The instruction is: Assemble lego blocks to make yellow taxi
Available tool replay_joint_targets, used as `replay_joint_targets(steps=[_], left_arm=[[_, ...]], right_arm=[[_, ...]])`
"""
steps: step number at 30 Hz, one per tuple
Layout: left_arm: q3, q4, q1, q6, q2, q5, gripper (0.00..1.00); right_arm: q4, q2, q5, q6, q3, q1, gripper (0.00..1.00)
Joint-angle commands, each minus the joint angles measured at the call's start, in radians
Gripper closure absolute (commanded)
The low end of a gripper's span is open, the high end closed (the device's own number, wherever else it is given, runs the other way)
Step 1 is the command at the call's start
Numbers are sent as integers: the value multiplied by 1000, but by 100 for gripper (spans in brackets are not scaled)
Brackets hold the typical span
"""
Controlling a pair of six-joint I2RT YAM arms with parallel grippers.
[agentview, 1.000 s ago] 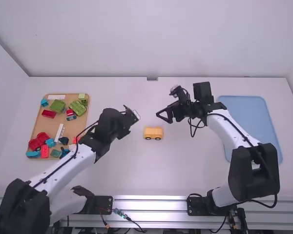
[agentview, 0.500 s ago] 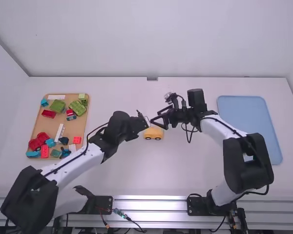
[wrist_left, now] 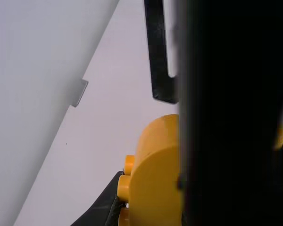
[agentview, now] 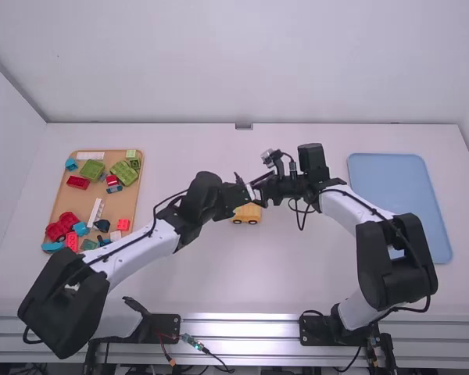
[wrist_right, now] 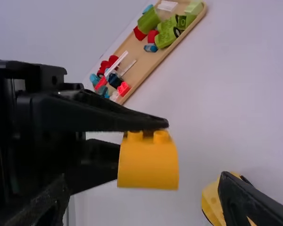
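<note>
Above the table's middle my left gripper [agentview: 241, 190] faces my right gripper [agentview: 259, 188]. In the left wrist view, my left gripper [wrist_left: 148, 212] is shut on a rounded yellow block [wrist_left: 155, 181] with studs on one side; a dark finger of the right gripper covers much of that view. The right wrist view has the same yellow block [wrist_right: 148, 162] between the spread fingers of my right gripper [wrist_right: 144, 183], which is open and not gripping it. Just below the grippers, a yellow wheeled car body [agentview: 248, 213] stands on the table, partly hidden by the left gripper.
A tan tray [agentview: 66, 199] at the far left holds several red, green, blue and white blocks. A blue tray [agentview: 402, 195] lies on the right side of the table. The two arms nearly meet above the car body.
My left gripper has moved right with the yellow block, up to the right gripper. The right gripper has moved left, mostly in the earlier half-second.
</note>
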Motion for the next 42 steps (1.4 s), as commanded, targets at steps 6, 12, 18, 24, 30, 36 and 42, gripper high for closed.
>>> replay_joint_targets(steps=[6, 12, 18, 24, 30, 36, 42], left_arm=[[29, 37, -16, 21, 10, 79, 98], [29, 40, -16, 22, 10, 87, 98], [29, 37, -16, 22, 10, 87, 98], [29, 41, -16, 23, 10, 87, 98], [28, 41, -16, 23, 10, 91, 91], [28, 40, -16, 18, 10, 90, 7], [28, 32, -18, -55, -6, 85, 1]], right_arm=[[2, 1, -15, 21, 0, 10, 34], [6, 1, -15, 24, 0, 10, 47], [6, 1, -16, 32, 0, 9, 57], [13, 1, -16, 39, 0, 8, 73], [21, 1, -11, 39, 0, 9, 82], [24, 1, 23, 38, 0, 8, 84], [17, 1, 42, -24, 0, 7, 83]])
